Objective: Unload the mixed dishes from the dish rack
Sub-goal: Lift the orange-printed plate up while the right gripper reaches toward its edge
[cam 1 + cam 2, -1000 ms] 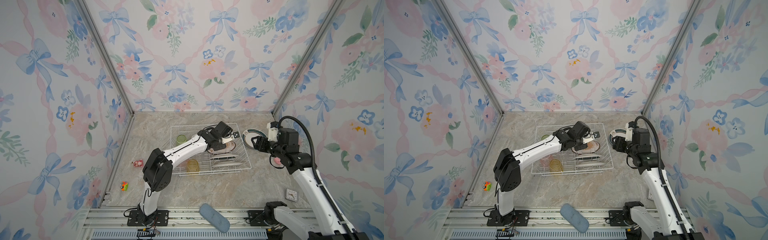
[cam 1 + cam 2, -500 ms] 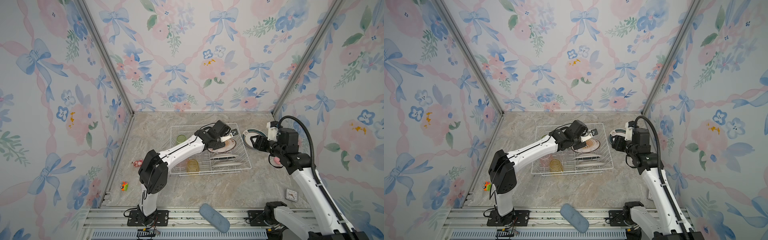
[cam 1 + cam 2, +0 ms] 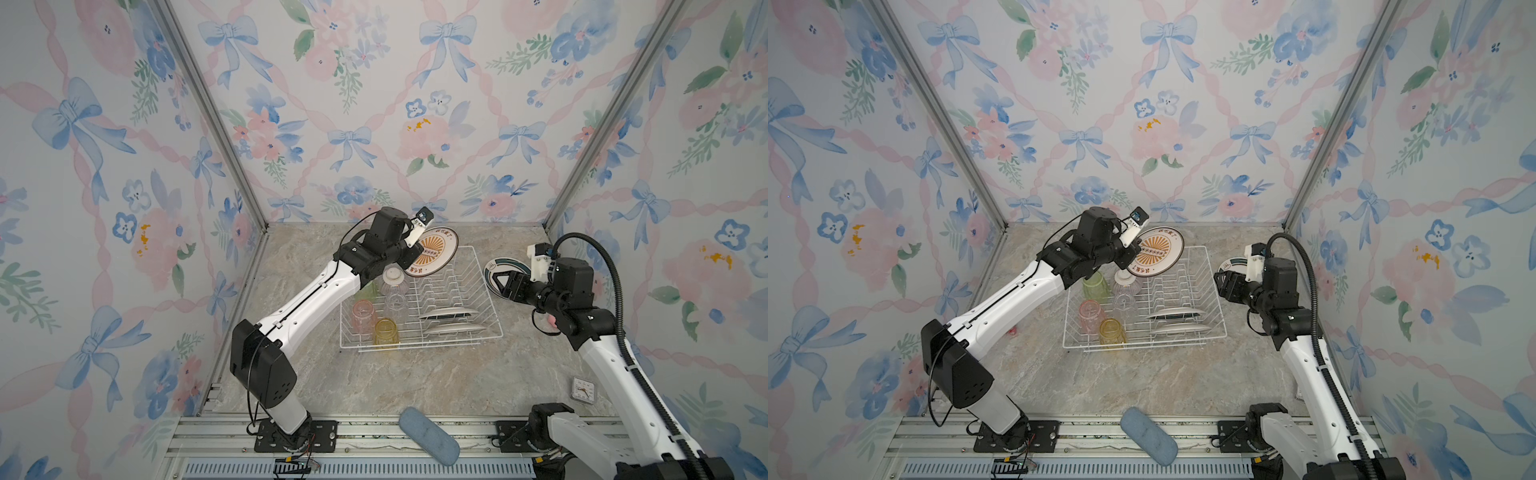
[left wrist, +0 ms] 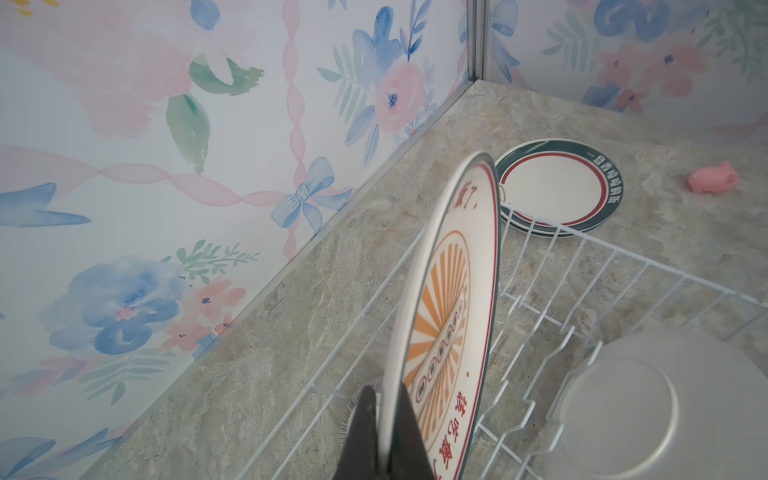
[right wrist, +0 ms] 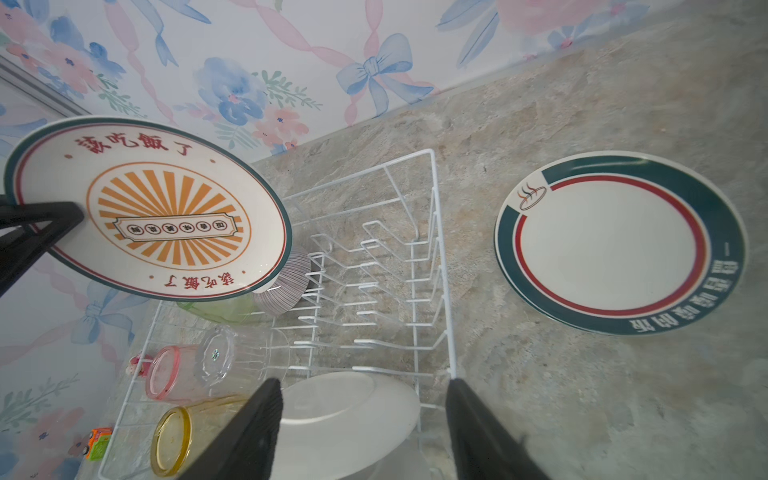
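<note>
Lifted clear of the prongs since a second ago, the round white dark-rimmed sunburst plate (image 3: pixel 434 251) is now held up over the far edge of the white wire dish rack (image 3: pixel 419 347), where earlier it was still down among the slots. It is carried tilted, its orange printed face turned toward the right arm, and its rim is pinched between the fingers (image 4: pixel 361 436) of the left gripper (image 4: pixel 384 401), as is seen plainly in the left wrist view. The right gripper (image 3: pixel 505 286) has scarcely been shifted; it hovers just beside the rack's right side, its fingers (image 5: pixel 249 424) spread wide with nothing between them. Behind it, two green-and-red-rimmed white plates (image 4: pixel 557 187) are stacked flat on the marbled tabletop (image 3: pixel 415 382), outside the rack. Two more white plates (image 3: pixel 449 313) are set in the near slots, seen edge-on in both top views. In the rack's other half, the pinkish striped ribbed bowl (image 3: pixel 392 276) is seen bottom up at the far end, with the small translucent clear tumbler (image 3: pixel 395 299) just beside it. The translucent green tumbler (image 3: pixel 1094 284) is partly hidden under the left arm, and the translucent pink tumbler (image 3: pixel 363 313) and translucent yellow tumbler (image 3: pixel 386 330) are nearer the front. A blue oblong pad (image 3: pixel 428 436) lies at the front edge, and a small pink toy (image 4: pixel 712 178) is spotted near the stacked plates.
</note>
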You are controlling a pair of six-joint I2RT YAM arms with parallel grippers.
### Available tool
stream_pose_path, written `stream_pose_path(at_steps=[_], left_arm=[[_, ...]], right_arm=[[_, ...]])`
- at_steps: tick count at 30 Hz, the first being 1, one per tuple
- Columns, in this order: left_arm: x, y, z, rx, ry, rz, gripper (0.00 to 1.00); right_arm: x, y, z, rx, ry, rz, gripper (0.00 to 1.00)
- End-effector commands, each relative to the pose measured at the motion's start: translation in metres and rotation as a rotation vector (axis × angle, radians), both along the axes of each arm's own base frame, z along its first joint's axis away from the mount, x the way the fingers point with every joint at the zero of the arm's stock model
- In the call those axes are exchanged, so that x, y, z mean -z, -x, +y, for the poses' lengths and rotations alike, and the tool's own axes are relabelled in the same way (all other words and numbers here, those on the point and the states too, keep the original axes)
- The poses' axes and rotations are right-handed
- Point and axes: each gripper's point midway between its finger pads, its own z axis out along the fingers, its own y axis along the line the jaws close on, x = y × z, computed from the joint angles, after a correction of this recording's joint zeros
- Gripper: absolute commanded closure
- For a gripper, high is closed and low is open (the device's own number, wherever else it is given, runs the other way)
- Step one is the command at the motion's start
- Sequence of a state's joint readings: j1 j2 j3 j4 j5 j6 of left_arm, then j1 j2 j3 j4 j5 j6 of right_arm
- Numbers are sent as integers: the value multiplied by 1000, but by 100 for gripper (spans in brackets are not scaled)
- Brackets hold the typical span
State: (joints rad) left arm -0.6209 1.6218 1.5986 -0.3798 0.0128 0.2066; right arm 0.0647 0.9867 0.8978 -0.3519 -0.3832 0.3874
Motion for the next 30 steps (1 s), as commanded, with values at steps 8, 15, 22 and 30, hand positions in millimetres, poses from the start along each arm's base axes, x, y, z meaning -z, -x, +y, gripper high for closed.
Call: stream_pose_path(at_steps=[8,15,22,30], left_arm=[[-28,25,-2,234,482,189,100],[-18,29,-6,330,632,296,100],[0,30,-15,360,676,362,100],[14,26,-15,343,667,380,100]], right_arm=[[-12,-6,48,-271,-292,-75,43],[-11,-12,60,-310,-316,-93,45],[-11,-18,76,-348,-338,-100,45],[-9,-18,88,-368,-323,-78,46]])
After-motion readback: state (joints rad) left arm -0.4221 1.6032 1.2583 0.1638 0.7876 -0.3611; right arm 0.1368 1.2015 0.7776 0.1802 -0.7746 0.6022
